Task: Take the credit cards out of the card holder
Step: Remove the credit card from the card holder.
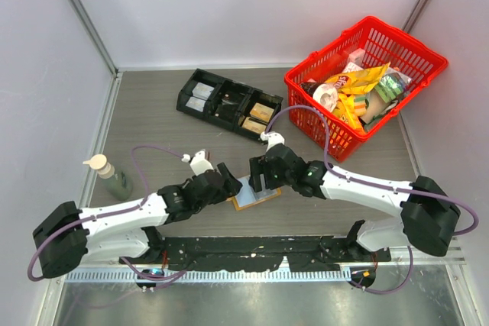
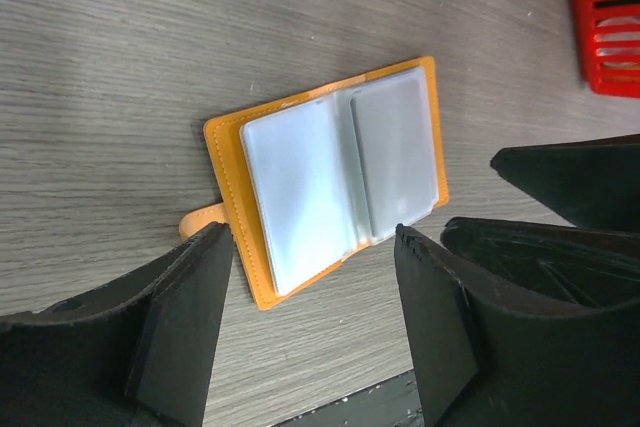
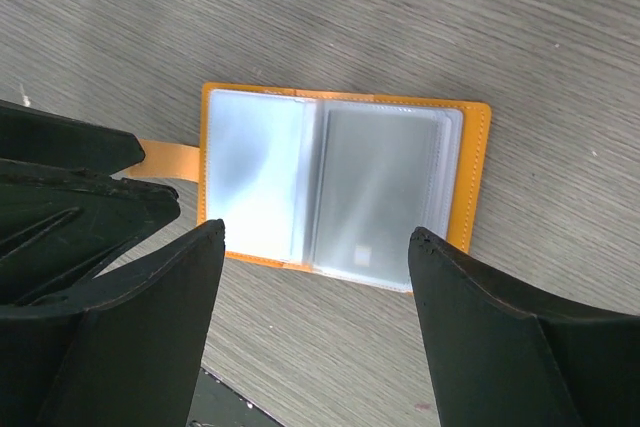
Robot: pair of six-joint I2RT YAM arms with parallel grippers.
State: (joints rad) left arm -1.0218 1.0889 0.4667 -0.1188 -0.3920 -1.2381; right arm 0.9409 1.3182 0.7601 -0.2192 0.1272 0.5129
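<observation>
Now, holder [image 2: 225, 187]: light, floppy, open flat.
Sleeves [image 2: 300, 187]: slick plastic; likely pinch card edges at their mouths.
Left gripper [image 2: 310, 277]: jaws apart, empty.
Right gripper [image 3: 315, 267]: likewise.

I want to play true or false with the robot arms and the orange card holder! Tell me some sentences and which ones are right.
1. The card holder lies open on the table. True.
2. The left gripper is shut on the card holder. False: it is open and holds nothing.
3. The red basket is empty. False: it is full of snack packets.
4. A small bottle stands on the left side of the table. True.
5. The right gripper is open above the card holder. True.
</observation>
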